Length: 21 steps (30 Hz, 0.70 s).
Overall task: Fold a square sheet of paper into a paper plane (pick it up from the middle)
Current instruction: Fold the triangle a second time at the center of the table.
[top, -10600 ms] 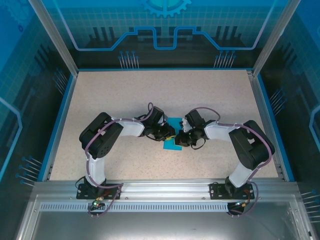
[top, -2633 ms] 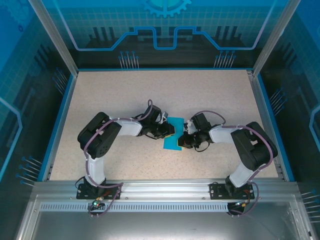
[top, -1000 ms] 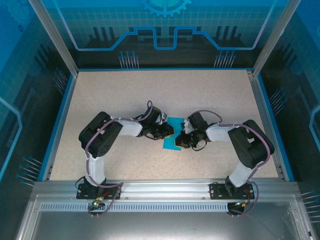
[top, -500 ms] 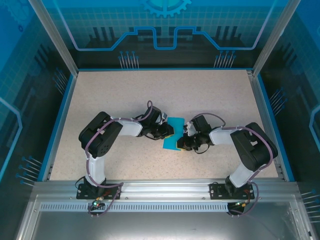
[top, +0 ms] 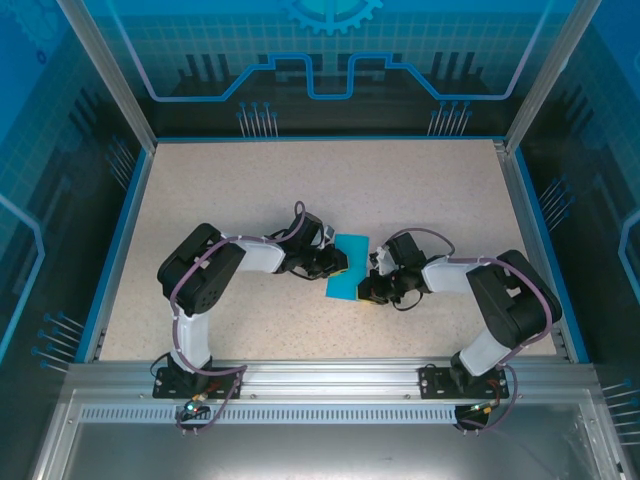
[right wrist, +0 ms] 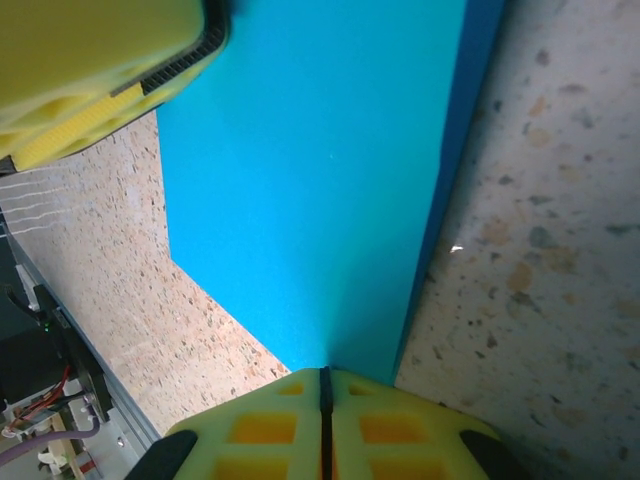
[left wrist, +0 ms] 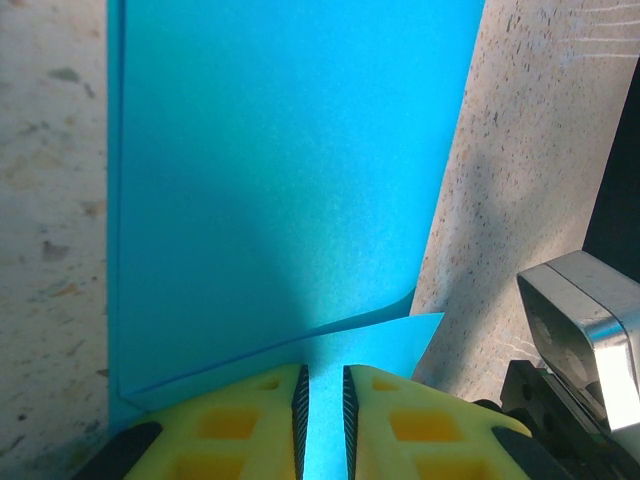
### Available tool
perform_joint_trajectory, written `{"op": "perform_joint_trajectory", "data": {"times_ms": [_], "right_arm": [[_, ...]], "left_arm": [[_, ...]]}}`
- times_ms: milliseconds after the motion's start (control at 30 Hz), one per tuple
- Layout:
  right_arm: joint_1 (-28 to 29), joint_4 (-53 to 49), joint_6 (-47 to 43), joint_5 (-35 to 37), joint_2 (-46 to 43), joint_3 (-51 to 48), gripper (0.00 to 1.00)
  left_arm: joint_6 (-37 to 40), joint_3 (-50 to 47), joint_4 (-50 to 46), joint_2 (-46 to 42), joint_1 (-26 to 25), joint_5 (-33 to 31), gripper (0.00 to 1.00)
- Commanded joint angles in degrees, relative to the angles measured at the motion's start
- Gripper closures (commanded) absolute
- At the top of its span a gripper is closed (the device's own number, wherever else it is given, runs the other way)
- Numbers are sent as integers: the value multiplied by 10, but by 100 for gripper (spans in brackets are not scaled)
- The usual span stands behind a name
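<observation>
Yellow right hand (right wrist: 322, 378): fingers pressed flat together with only a hairline between them, tips on the near point of the square sheet of paper (top: 349, 274). Whether any paper sits inside that hairline, I can't tell.
Just changed: over the last second the right hand has slid along the sheet's right edge toward the near end, its elbow swinging out wide as it goes.
Left hand (left wrist: 322, 382): hasn't budged. Fingers are a narrow slit apart with teal showing through, tips down at the sheet's left side, nothing visibly pinched.
Flap (left wrist: 300, 350): a raised layer runs in under the left hand's tips, and its free corner curls up off the layer below.
Darker strip (right wrist: 445, 190): runs along the sheet's edge by the right hand and reads as a lower layer peeking out past the fold.
Sheet: no longer a flat square but a narrower folded shape. It lies between the two hands in the same spot as a second ago.
Worktop (top: 250, 190): speckled beige, with the sheet near its middle.
Meaning: it looks like a crease being ironed, left anchoring and right sweeping. The sweep has reached the end of the edge, so this fold is probably set.
Progress: no pointed dart yet, and I'd say several folds remain.
Watch: that curling corner may spring open once the left hand lifts.
</observation>
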Motion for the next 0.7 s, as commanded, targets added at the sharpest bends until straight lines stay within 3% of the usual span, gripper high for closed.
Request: {"op": "perform_joint_trajectory", "data": {"times_ms": [0,333,467,667], "right_arm": [[2,-86,-20,44,-10,-13,91],[5,-97,-16,31,-47,2,91],[6,-58,2,37,-72,17,90],[8,-9,23,15,-18,57,90]], "left_arm": [[10,-3,-47,16,-1,-32,80],[10,-5,-47,15,0,-32,80],[12,-7,-47,15,0,-32,80],[11,-8,-47,13,-1,-30,80]]}}
